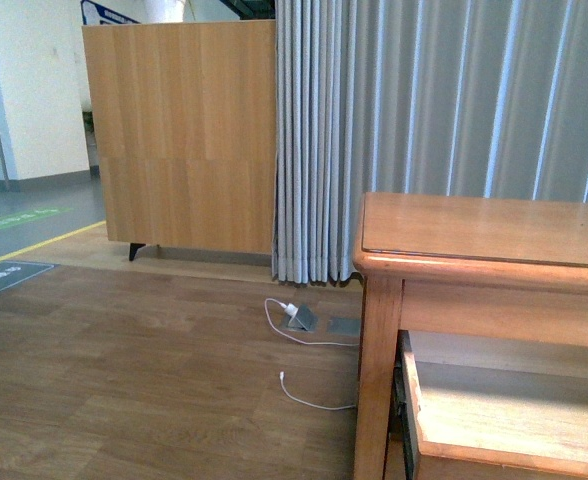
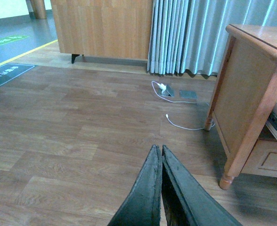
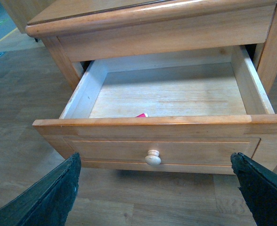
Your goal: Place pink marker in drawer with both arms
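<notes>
The top drawer of the honey-coloured dresser stands pulled out, its pale round knob facing the right wrist camera. A small tip of the pink marker shows inside, just behind the drawer's front board; the rest of it is hidden. My right gripper is open wide in front of the drawer, level with the knob, with nothing between its fingers. My left gripper is shut and empty, pointing at the wood floor to the left of the dresser. In the front view the open drawer shows at bottom right; no arm appears there.
A white cable and a grey floor socket lie on the floor left of the dresser leg. Grey curtains hang behind, beside a tall wooden cabinet. Only the wood floor shows below the open drawer.
</notes>
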